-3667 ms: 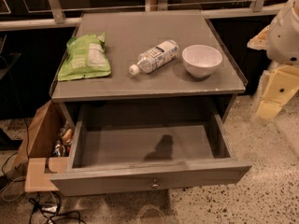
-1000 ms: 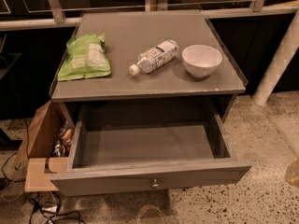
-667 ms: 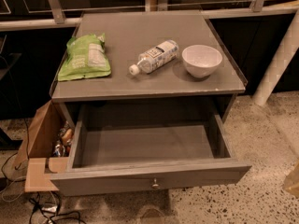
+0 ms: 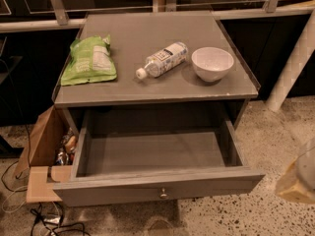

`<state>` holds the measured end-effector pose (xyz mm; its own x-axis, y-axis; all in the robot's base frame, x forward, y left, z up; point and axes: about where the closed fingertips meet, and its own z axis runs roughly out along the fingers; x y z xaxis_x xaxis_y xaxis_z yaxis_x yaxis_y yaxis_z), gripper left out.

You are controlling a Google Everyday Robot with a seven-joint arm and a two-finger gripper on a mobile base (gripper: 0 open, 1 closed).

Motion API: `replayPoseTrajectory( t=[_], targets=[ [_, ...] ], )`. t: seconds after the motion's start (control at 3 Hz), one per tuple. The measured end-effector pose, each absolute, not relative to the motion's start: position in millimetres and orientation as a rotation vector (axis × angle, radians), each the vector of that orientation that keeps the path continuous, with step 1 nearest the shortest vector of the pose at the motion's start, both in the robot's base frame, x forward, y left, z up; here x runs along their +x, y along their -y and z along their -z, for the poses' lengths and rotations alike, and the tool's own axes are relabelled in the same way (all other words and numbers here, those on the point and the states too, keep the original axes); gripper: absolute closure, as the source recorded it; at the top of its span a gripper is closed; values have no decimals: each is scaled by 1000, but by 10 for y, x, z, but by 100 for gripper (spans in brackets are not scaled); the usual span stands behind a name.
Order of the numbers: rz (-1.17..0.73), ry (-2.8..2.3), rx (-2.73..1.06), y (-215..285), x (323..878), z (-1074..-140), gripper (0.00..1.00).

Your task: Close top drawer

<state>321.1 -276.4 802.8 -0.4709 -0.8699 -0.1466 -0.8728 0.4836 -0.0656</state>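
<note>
The top drawer [image 4: 157,188] is a wide grey drawer pulled fully out of the grey cabinet [image 4: 147,90]. Its box-shaped interior [image 4: 152,151] holds nothing. One small round metal knob [image 4: 163,194] sits at the centre of its flat front panel. My gripper [image 4: 297,177] shows only as a blurred cream and white shape at the lower right edge, to the right of the drawer's front corner and apart from it.
On the cabinet top lie a green snack bag [image 4: 90,60], a plastic bottle [image 4: 162,59] on its side and a white bowl [image 4: 212,63]. A cardboard box [image 4: 42,146] with items stands left of the drawer. Cables [image 4: 44,220] lie on the floor. A white post [image 4: 293,58] stands at the right.
My arm has left the upper right and now comes in from the lower right edge, showing less of itself. The drawer stays open and has not moved.
</note>
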Motion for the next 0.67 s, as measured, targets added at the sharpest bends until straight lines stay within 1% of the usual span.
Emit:
replayPoseTrajectory(
  t=[0.33,0.67],
  targets=[
    [-84,-2468,-1623,2528,3296,-7821,100],
    [-84,-2468,-1623,2528,3296,-7821,100]
  ],
)
